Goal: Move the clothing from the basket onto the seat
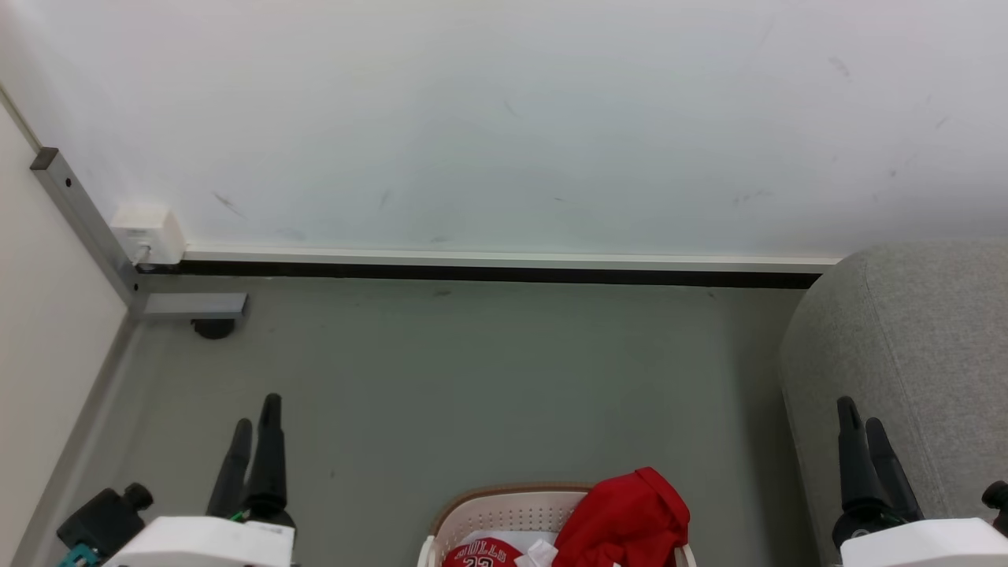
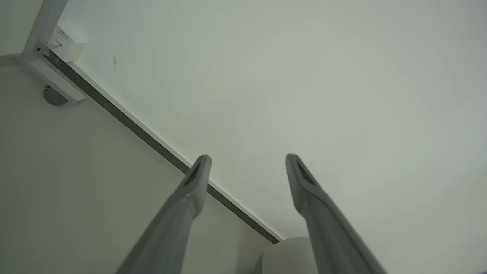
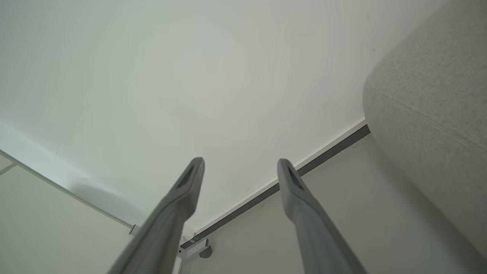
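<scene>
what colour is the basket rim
Brown, on the cream-white basket; the head view shows it best.

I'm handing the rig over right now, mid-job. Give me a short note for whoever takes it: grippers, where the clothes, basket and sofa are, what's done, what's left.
Left gripper: open, empty, at the lower left of the head view.
Right gripper: open, empty, at the lower right, in front of the seat.
Clothing: red and white pieces in the basket, bottom centre between the arms. One red piece bulges over its right rim.
Seat: to the robot's right. The part in view carries no clothing.
Done: nothing visibly moved.
Left: lift every garment out and onto the seat. The picture cuts off the basket, so the count is unknown.
</scene>
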Tool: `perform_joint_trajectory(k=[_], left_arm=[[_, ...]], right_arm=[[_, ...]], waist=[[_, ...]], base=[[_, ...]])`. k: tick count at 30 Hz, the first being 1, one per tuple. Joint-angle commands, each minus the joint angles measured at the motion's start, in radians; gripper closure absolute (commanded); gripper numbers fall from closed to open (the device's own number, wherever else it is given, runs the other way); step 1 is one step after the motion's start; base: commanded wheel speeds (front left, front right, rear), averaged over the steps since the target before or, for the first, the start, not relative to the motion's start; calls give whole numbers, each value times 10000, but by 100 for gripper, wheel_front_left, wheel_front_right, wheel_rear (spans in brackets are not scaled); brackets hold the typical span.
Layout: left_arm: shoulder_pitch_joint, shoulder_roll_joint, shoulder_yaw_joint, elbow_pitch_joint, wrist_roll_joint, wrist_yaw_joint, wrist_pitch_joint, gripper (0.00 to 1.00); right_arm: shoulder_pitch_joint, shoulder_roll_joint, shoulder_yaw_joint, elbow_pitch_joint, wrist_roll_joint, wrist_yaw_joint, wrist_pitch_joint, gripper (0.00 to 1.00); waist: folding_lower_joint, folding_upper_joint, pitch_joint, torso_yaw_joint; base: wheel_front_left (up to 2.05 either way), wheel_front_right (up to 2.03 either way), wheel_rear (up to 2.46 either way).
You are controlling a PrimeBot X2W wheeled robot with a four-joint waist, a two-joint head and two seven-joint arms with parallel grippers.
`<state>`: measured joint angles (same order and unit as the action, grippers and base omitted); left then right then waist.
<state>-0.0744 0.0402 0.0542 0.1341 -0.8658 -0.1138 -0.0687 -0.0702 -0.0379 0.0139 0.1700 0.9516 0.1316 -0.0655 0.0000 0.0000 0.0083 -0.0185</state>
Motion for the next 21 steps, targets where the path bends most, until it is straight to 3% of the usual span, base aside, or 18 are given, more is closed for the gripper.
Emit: perform_joint_trajectory(k=[1, 7, 21], left_arm=[[-99, 85, -64, -150, 542, 49, -77, 0], [-67, 234, -402, -166, 1822, 312, -278, 0], [-55, 497, -848, -117, 3378, 854, -683, 0]], right_arm=[[-184, -111, 51, -150, -492, -6, -115, 0], [-148, -118, 168, 130, -1764, -7, -306, 0], [-245, -130, 480, 660, -3696, -9, -724, 0]], waist=[[0, 0, 1, -3], [0, 0, 1, -23], [0, 0, -18, -88]], base=[[0, 0, 0], [0, 0, 0], [0, 0, 0]])
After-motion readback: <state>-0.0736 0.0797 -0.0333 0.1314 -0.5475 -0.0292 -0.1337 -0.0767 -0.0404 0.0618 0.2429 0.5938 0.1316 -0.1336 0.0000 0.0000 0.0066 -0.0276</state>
